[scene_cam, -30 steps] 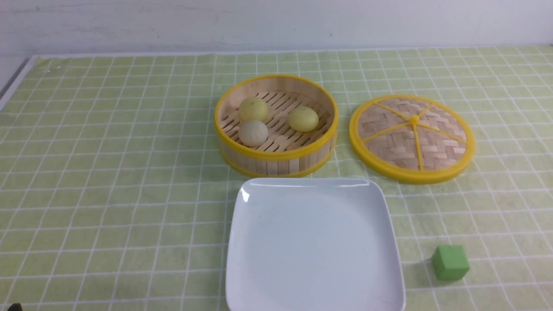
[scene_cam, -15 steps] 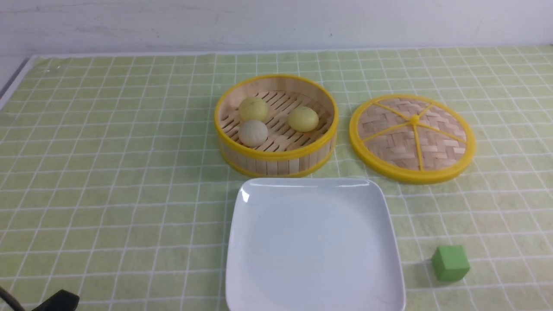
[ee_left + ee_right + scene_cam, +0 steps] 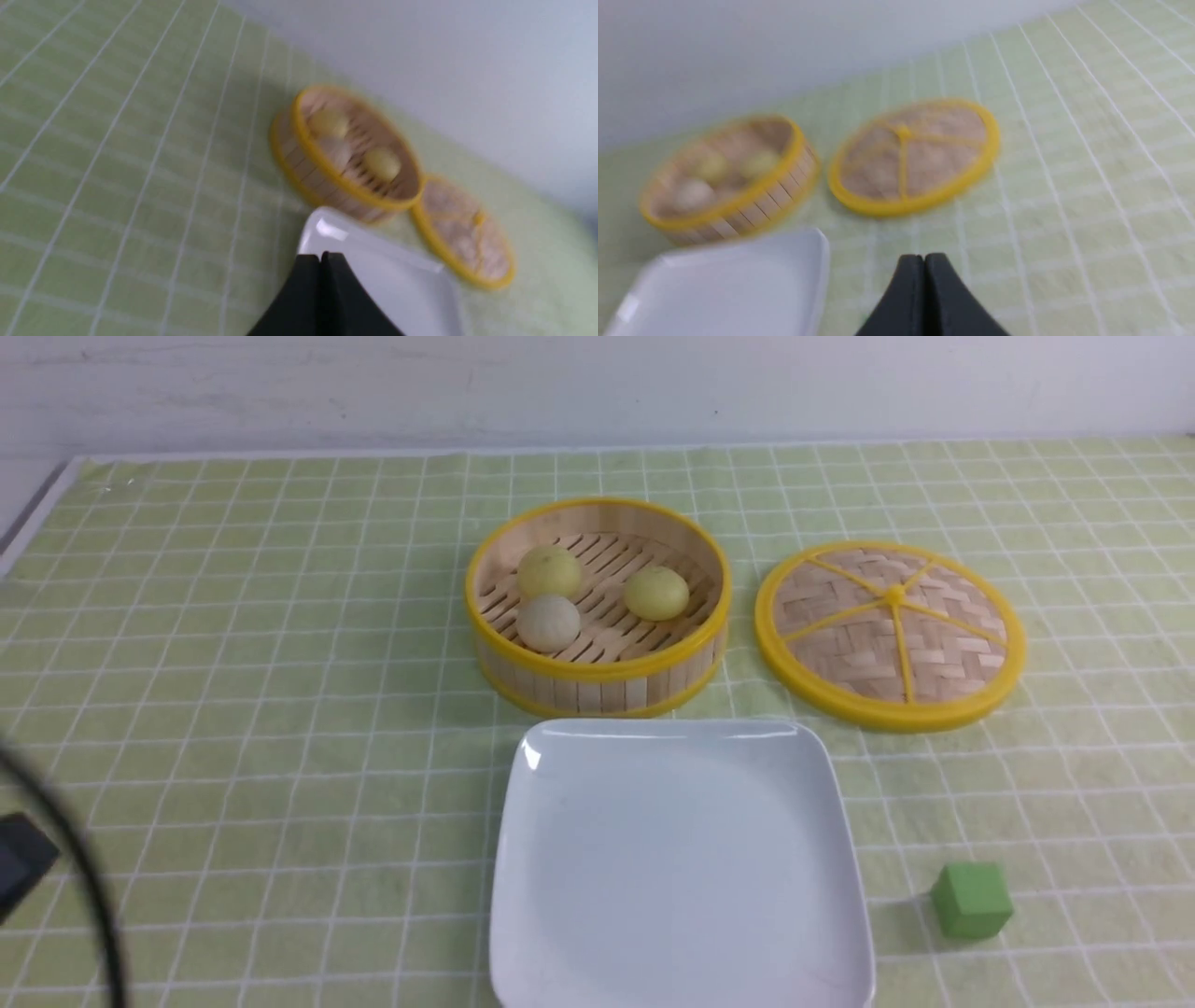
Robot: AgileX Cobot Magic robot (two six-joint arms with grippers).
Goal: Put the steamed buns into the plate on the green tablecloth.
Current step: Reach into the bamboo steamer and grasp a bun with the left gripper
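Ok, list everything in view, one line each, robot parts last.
tablecloth: one, light green with white grid, spread under everything
plate: one, white square, near edge, centre
steamer basket: one, bamboo with yellow rims, just behind the plate
steamed buns: three, two pale yellow and one off-white, inside the steamer basket
lid: one, woven bamboo with yellow rim, right of the basket
cube: one, green, right of the plate
left pincer: one, black, shut, holding nothing
right pincer: one, black, shut, holding nothing

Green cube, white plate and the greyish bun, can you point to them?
Small green cube (image 3: 971, 910), front view, its front face.
Glossy white square plate (image 3: 681, 859), front view, its bare middle.
Off-white round steamed bun (image 3: 548, 621), front view, top of its dome.
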